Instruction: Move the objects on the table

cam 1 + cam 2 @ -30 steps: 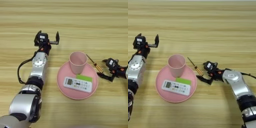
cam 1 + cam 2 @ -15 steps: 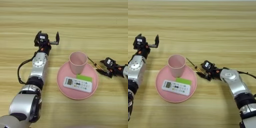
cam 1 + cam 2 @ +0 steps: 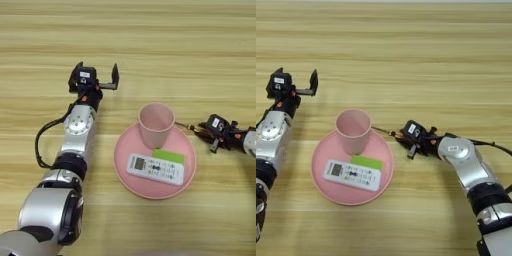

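A pale pink cup (image 3: 353,129) stands upright on the back part of the plate. The flat green block (image 3: 367,162) lies on the plate just in front of the cup, partly under the remote. The screwdriver (image 3: 385,132) shows only its thin shaft, running from the plate's rim beside the cup to my right gripper (image 3: 406,142). That gripper lies low on the table right of the plate, shut on the screwdriver's handle, which it hides. My left gripper (image 3: 96,76) hangs open above the table, behind and left of the plate, holding nothing.
A wide pink plate (image 3: 125,150) sits mid-table, holding a white remote control (image 3: 155,169) across its front half. The left arm reaches along the table's left side, and a black cable (image 3: 42,140) loops beside it. The right forearm (image 3: 471,170) runs off to the lower right.
My right gripper has slid left toward the plate and now covers the orange handle. The screwdriver's shaft has swung to a flatter angle. The left arm, cup, block and remote have stayed put.
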